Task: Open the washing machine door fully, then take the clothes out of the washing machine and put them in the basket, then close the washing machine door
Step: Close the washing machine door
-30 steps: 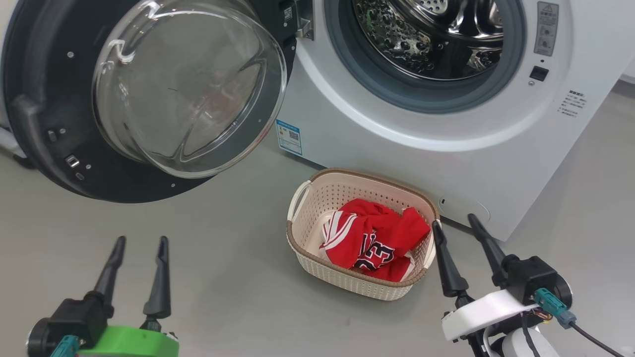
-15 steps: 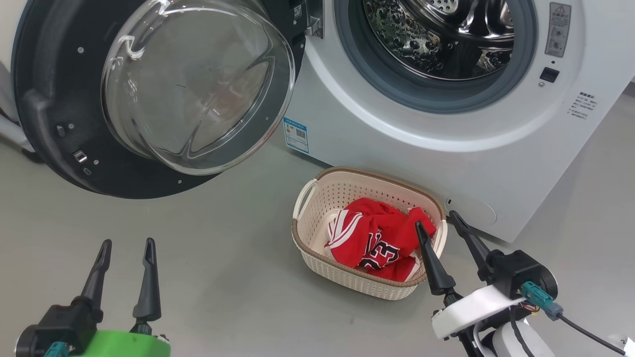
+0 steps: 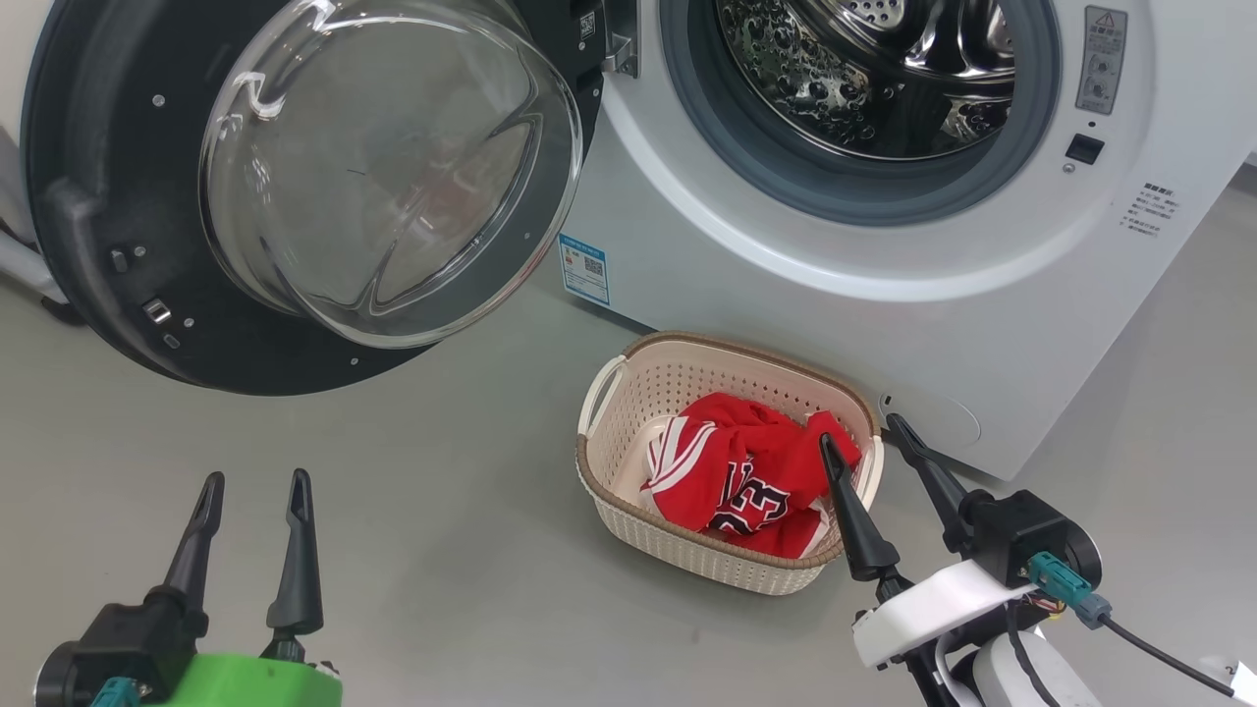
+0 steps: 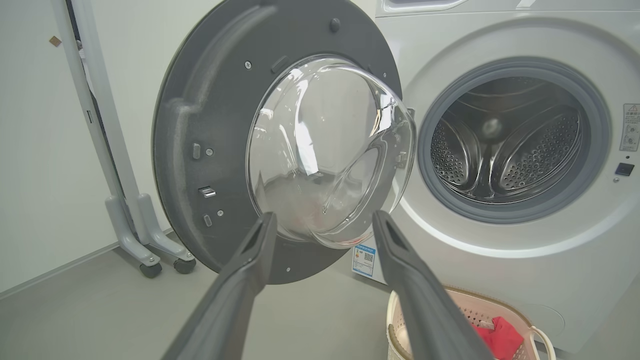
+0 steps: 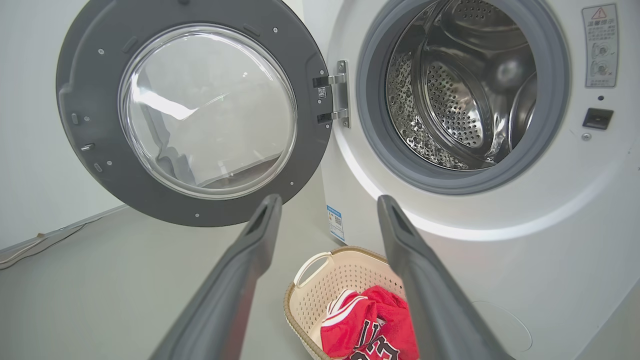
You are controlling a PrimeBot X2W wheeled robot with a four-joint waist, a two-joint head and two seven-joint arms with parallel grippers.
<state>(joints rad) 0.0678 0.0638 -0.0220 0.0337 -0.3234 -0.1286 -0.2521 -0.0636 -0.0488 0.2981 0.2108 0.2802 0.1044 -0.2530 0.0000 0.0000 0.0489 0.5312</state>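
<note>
Since the red jersey is in the basket and the drum is bare, unloading looks done | left gripper, right gripper spread wide, empty | washing machine door wide open, closing it remains

Left pincer spread before washing machine door, wide open; clothes in basket, lower right.

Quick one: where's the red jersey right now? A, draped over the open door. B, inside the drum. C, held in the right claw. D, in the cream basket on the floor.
D: the red jersey lies bunched in the basket, and the drum shows bare steel.
</note>
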